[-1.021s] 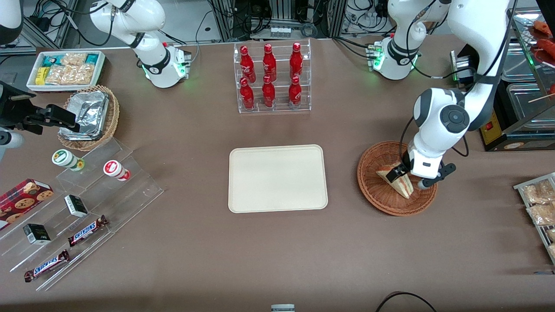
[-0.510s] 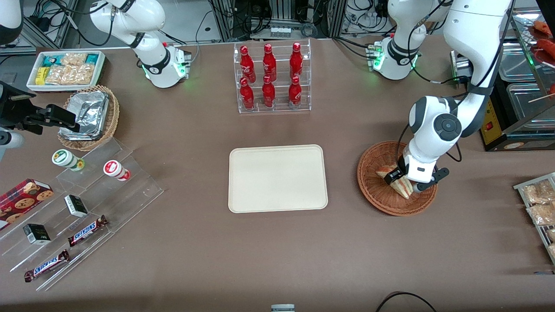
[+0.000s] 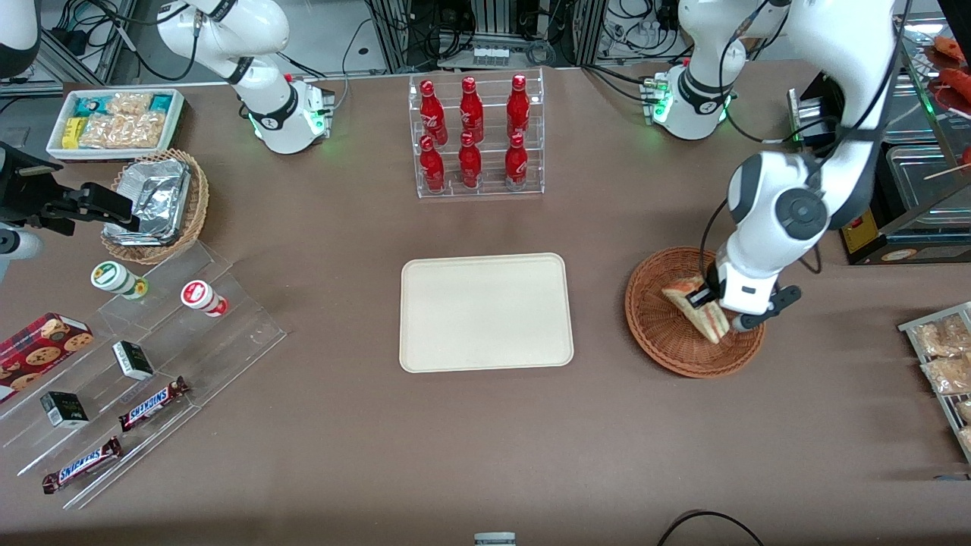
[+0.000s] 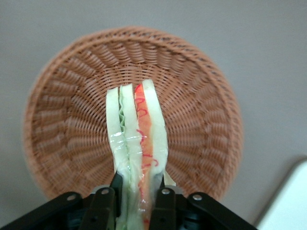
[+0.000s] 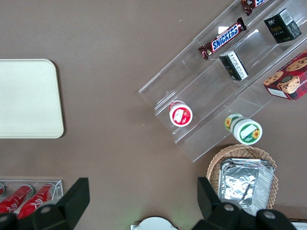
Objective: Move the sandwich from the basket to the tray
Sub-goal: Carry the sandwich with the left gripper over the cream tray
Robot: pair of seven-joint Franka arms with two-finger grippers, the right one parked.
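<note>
My left gripper (image 3: 709,302) hangs over the reddish-brown woven basket (image 3: 658,334), closing on the sandwich (image 3: 699,309). The sandwich is a pale bread wedge with red-orange and green layers, still resting on the basket floor. In the left wrist view the black fingers (image 4: 102,203) press both bread sides of the sandwich (image 4: 136,143), with the basket (image 4: 67,124) below it. The cream-white tray (image 3: 485,312) lies flat mid-table, beside the basket toward the parked arm's end, with nothing on it; its corner (image 4: 288,203) shows in the wrist view.
A clear rack of red bottles (image 3: 476,136) stands farther from the front camera than the tray. Snack packets (image 3: 944,353) lie at the working arm's table edge. A foil-lined tan basket (image 3: 155,205), a white snack bin (image 3: 115,121) and clear tiered shelves (image 3: 144,364) sit toward the parked arm's end.
The gripper was open and is now closing on the sandwich; the wedge still rests on the basket floor.
</note>
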